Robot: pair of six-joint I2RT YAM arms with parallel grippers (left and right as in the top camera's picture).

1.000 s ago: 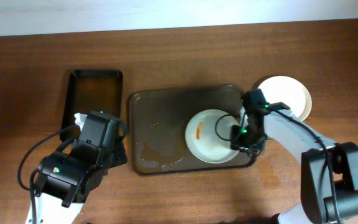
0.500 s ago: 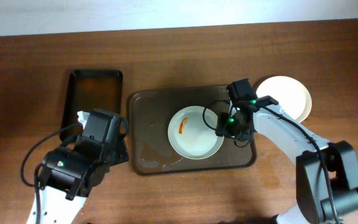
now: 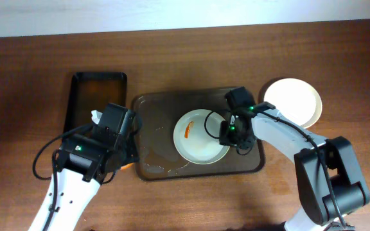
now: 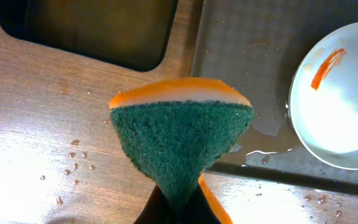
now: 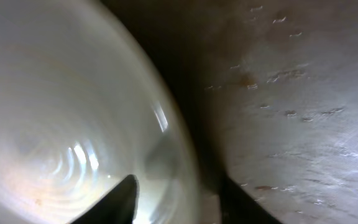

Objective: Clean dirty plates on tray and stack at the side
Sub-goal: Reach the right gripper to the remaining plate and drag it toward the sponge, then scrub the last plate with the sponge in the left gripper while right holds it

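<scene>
Left arm reaches in from the near-left corner, elbow bent, its wrist poised over the gap between the two trays. The left claw [image 4: 174, 205] is pinched tight on a sponge [image 4: 182, 134], green scouring face towards the wrist camera and orange foam behind. The sponge hangs above the near-left corner of the tray [image 3: 156, 112], off the surface as far as the wrist view shows.

Right arm comes in from the near-right, forearm angled across the tray's right end, wrist turned down onto the plate. The right claw [image 5: 176, 196] straddles that plate's right rim, with one finger inside the bowl and one outside on the tray, closing onto the edge. It does not yet have the plate in its grip.

The plate [image 3: 198, 144] sits in the middle of the tray, cream-white, with an orange-red streak [image 3: 189, 129] on its left inner slope. Only this one plate is on the tray. A second plate [image 3: 297, 99], also cream, lies on the table just right of the tray's far-right corner; whether others lie beneath it I cannot tell.

The tray's brown floor is wet, with a puddle [image 4: 269, 121] beside the plate and beads along the near rim. A smaller black tray [image 3: 98, 96] lies just left of it, on the far side. The table [image 3: 37, 64] is dark reddish wood, sprinkled with droplets [image 4: 73, 155] near the sponge. A pale wall strip [image 3: 172, 13] runs along the far edge
</scene>
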